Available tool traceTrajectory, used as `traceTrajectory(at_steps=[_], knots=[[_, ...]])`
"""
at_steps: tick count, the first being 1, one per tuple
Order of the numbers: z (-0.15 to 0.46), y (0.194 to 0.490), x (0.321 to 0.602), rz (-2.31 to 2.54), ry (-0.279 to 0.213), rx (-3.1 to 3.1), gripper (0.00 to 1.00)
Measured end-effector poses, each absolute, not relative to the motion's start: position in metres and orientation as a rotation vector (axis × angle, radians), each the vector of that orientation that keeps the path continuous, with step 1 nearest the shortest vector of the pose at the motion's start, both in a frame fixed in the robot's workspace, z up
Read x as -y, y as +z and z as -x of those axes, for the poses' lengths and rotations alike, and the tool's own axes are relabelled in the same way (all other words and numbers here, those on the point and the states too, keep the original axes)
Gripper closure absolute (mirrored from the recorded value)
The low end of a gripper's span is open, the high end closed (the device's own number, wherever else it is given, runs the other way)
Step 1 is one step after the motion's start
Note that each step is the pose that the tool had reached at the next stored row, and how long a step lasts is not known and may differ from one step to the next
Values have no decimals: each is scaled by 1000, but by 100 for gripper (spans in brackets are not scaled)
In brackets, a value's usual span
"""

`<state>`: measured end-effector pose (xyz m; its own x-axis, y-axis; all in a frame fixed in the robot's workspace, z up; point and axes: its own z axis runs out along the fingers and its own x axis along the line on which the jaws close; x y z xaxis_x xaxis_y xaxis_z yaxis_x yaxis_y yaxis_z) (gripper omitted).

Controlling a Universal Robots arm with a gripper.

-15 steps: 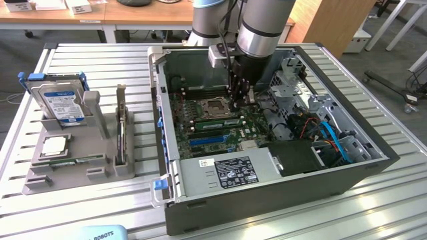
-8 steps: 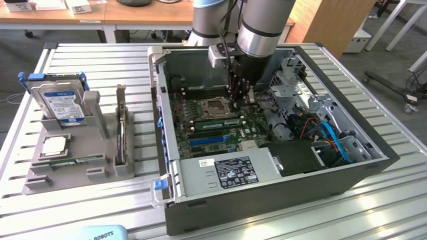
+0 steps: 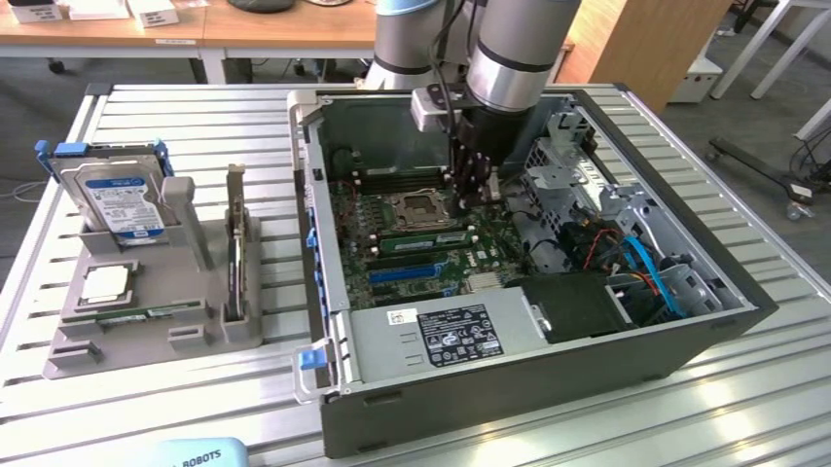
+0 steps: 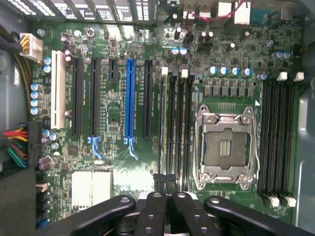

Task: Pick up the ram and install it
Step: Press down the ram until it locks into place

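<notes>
My gripper (image 3: 476, 187) hangs inside the open computer case (image 3: 727, 311), just above the motherboard and close to the empty CPU socket (image 3: 418, 206). In the wrist view its black fingers (image 4: 160, 189) are pressed together with nothing visible between them, over the end of the bank of memory slots (image 4: 177, 123) beside the CPU socket (image 4: 225, 147). One green ram stick (image 3: 422, 236) sits in a slot of that bank. Another green ram stick (image 3: 132, 315) with a pale label lies flat in the grey holder (image 3: 78, 360) on the exterior view's left.
The grey holder also carries a silver hard drive (image 3: 120, 202), a square CPU chip (image 3: 104, 283) and an upright dark card (image 3: 235, 255). Inside the case are a power supply (image 3: 442, 341), blue cables (image 3: 649, 268) and a metal drive cage (image 3: 585, 185). Case walls surround the motherboard.
</notes>
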<state>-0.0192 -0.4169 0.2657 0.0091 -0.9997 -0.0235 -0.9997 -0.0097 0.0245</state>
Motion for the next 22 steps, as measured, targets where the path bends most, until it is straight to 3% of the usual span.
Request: traceTrajectory(at_steps=[22], knots=[[7, 262, 417, -2231, -53, 2210, 90]])
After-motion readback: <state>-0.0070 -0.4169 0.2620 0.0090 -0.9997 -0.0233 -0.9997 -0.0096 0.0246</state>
